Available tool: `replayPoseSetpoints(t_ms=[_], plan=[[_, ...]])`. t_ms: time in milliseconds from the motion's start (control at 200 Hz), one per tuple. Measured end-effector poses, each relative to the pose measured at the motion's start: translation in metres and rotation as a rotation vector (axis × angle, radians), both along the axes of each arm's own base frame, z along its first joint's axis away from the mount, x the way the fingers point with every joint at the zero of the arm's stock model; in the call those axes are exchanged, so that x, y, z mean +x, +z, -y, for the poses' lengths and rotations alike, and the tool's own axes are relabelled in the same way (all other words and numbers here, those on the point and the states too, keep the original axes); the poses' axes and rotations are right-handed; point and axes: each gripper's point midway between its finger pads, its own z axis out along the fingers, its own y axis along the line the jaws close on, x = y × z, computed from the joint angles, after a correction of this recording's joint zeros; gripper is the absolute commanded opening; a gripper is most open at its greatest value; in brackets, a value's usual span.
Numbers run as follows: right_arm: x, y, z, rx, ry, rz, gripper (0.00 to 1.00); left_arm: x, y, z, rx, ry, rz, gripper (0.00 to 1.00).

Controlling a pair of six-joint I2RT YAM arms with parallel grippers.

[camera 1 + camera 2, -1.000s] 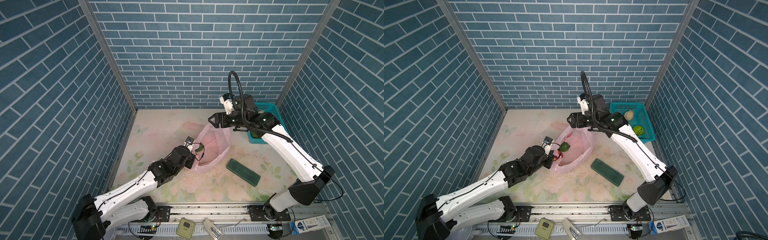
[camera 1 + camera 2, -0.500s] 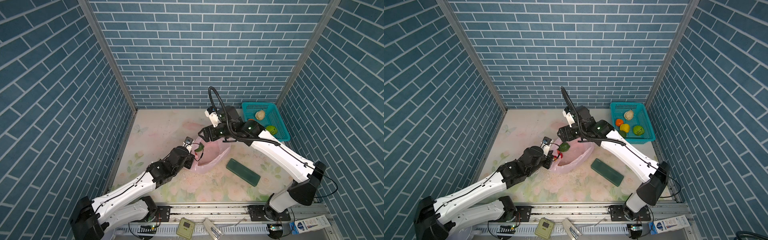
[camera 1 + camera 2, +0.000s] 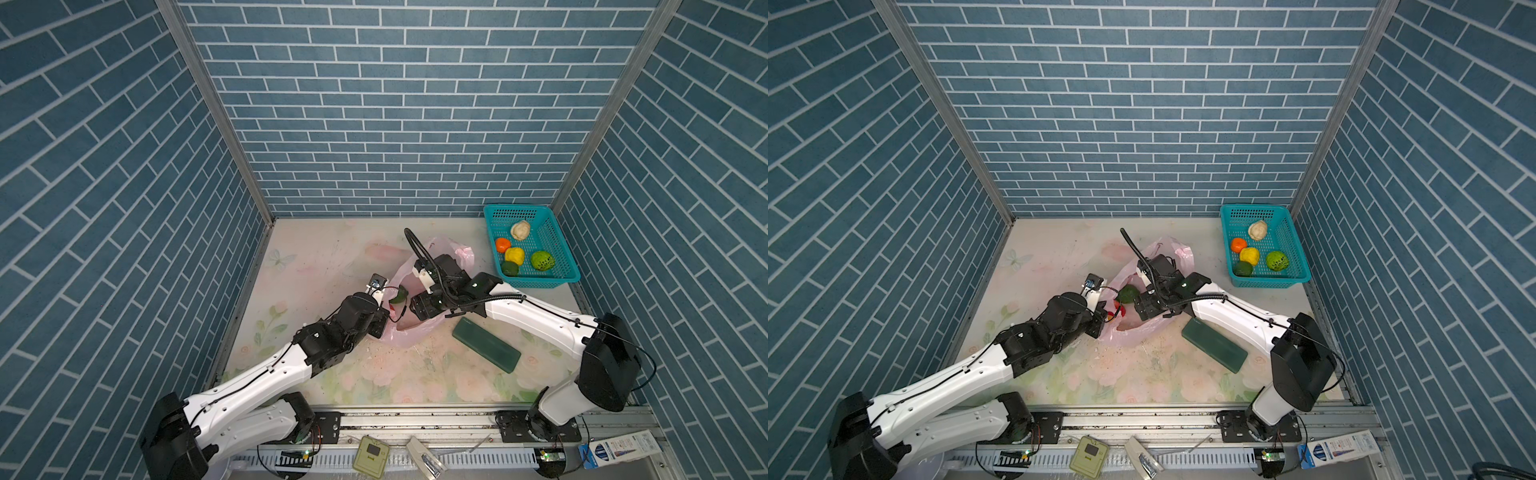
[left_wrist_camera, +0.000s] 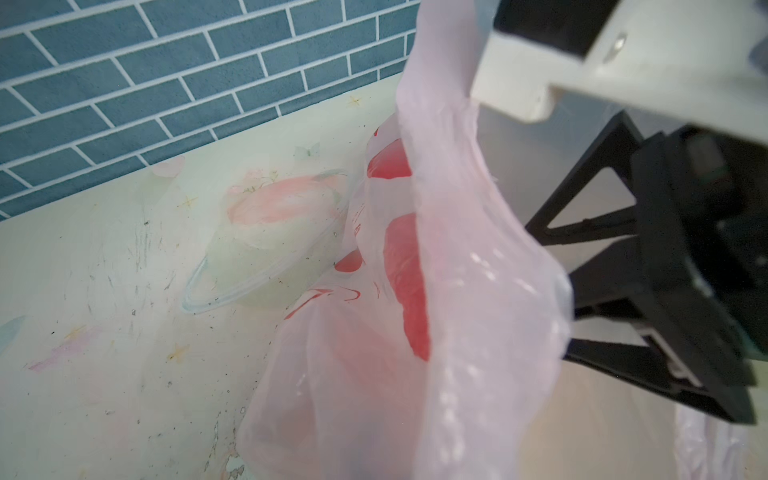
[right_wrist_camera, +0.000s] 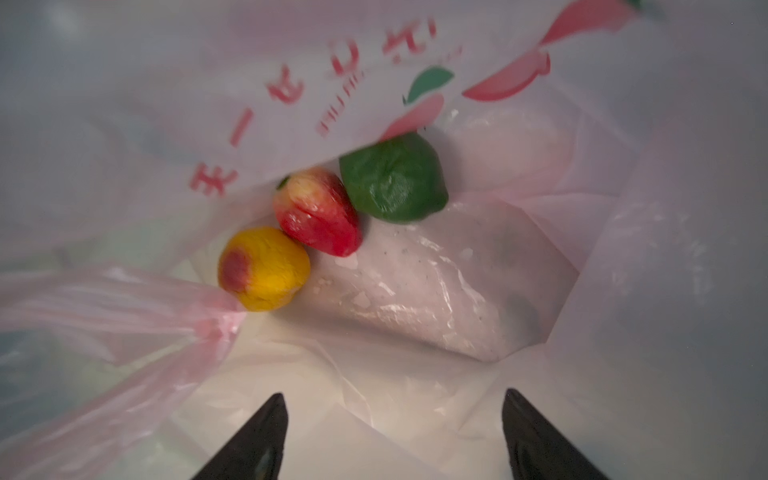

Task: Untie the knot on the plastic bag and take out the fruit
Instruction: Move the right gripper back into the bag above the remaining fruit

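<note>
With the left gripper (image 3: 383, 319) clamped on the rim of the plastic bag (image 3: 409, 337), the right gripper (image 5: 393, 392), jaws apart inside it, should straddle only the dark green fruit (image 5: 392, 178), at the end of the 3 lying there, without pinching film.

Your left gripper (image 3: 385, 318) is clamped tight, arm outstretched. Your right gripper (image 5: 394, 397) tilts downward, jaws spread wide

The bag (image 3: 409, 336) lies centrally on the table (image 3: 316, 257). 3 fruits (image 5: 318, 212) sit inside it, side by side. The block (image 3: 486, 345) lies just right of the bag, nearer the front. The basket (image 3: 540, 282) stands back right, well apart, holding 5 fruits (image 3: 515, 254).
</note>
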Motion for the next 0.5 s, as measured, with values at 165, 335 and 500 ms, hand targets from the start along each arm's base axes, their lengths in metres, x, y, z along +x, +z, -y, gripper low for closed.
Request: replayPoseSetpoints(t_ms=[165,335,500], plan=[[-0.022,-0.034,0.022,-0.069,-0.013,-0.057,0.79,0.002,-0.001,0.002,-0.002,0.001,0.002,0.00],[-0.054,-0.046,0.025,-0.086,-0.012,-0.096,0.79,0.003,0.000,0.002,-0.006,0.004,0.005,0.00],[-0.079,-0.054,0.014,-0.085,0.000,-0.128,0.81,0.004,-0.001,0.000,-0.004,0.010,0.003,0.00]])
